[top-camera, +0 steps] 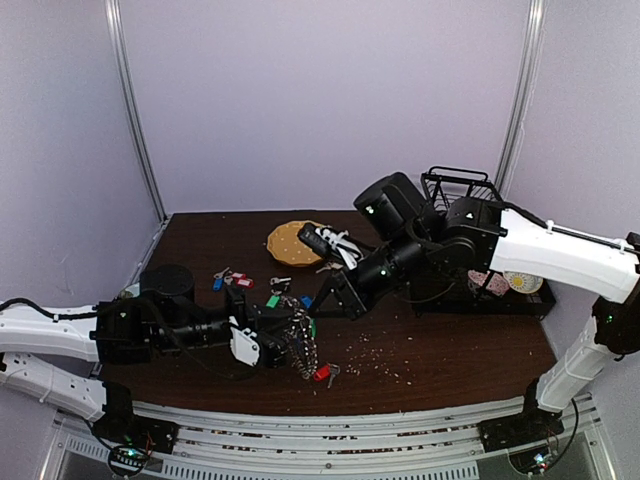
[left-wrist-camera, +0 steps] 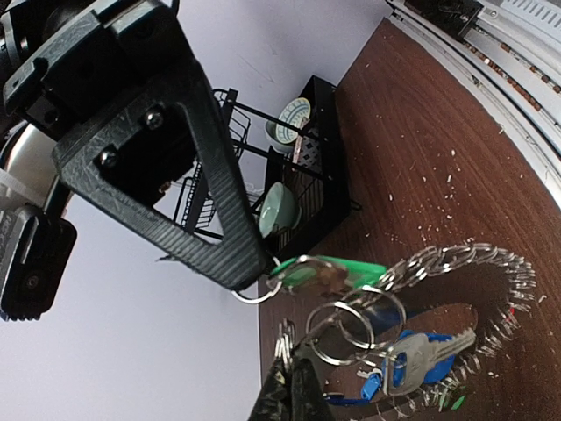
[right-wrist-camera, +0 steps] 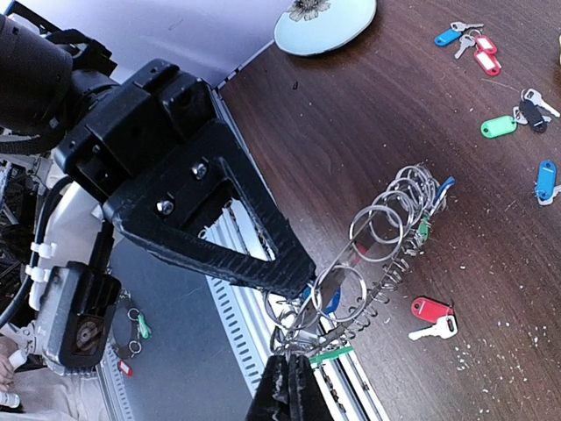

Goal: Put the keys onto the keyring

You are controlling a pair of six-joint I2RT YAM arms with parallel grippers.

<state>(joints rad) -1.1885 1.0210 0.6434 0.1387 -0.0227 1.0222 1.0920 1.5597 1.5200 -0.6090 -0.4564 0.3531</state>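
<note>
The keyring [top-camera: 303, 345], a wire loop strung with many small rings, hangs just above the table between both arms. My left gripper [top-camera: 272, 342] comes in from the left. In its wrist view its fingertips [left-wrist-camera: 294, 386] are pressed shut on a coil of the keyring [left-wrist-camera: 491, 263]. A blue key [left-wrist-camera: 421, 351] hangs on the ring. My right gripper [top-camera: 318, 305] is shut on the small ring of a green-tagged key [left-wrist-camera: 337, 272], held against the keyring [right-wrist-camera: 394, 210]. Loose keys lie around: red [right-wrist-camera: 431, 309], green [right-wrist-camera: 498, 126], blue [right-wrist-camera: 545, 180].
A yellow-orange plate [top-camera: 290, 242] lies at the back of the table. A black dish rack [top-camera: 470, 190] with cups stands at the right. More tagged keys [top-camera: 228, 279] lie at the left. Crumbs dot the table [top-camera: 450, 350].
</note>
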